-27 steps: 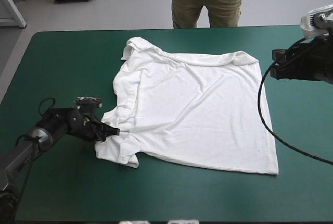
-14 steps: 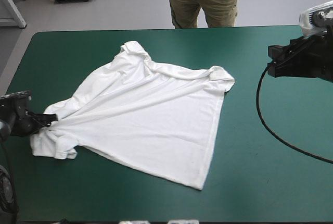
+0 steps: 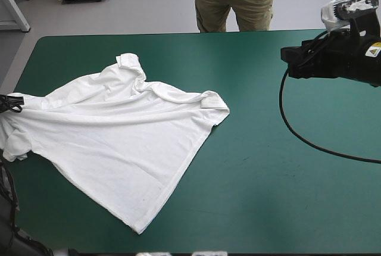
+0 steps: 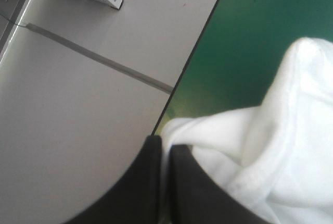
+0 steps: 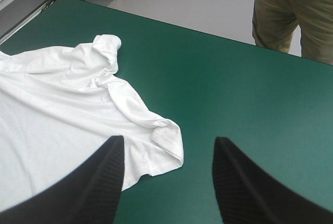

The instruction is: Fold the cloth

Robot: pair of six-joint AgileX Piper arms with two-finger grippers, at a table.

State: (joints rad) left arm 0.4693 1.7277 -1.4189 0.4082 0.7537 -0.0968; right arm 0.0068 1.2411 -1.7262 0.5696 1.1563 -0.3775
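The T-shirt (image 3: 119, 143) lies spread on the left half of the teal-green worktop (image 3: 268, 166), with one end at the worktop's left edge. There the left tool (image 4: 164, 146) is all but shut, pinching a fold of the T-shirt between its black fingers. Creases fan out from that pinch, so the T-shirt's long axis appears to run from the pinched end toward its bunched corner (image 3: 213, 99) near the middle. The right tool (image 5: 168, 146) hangs wide and empty, well apart from the T-shirt on its right-hand side, facing that corner. The right arm is the nearer one to the free end, so any second grasp probably falls to it.
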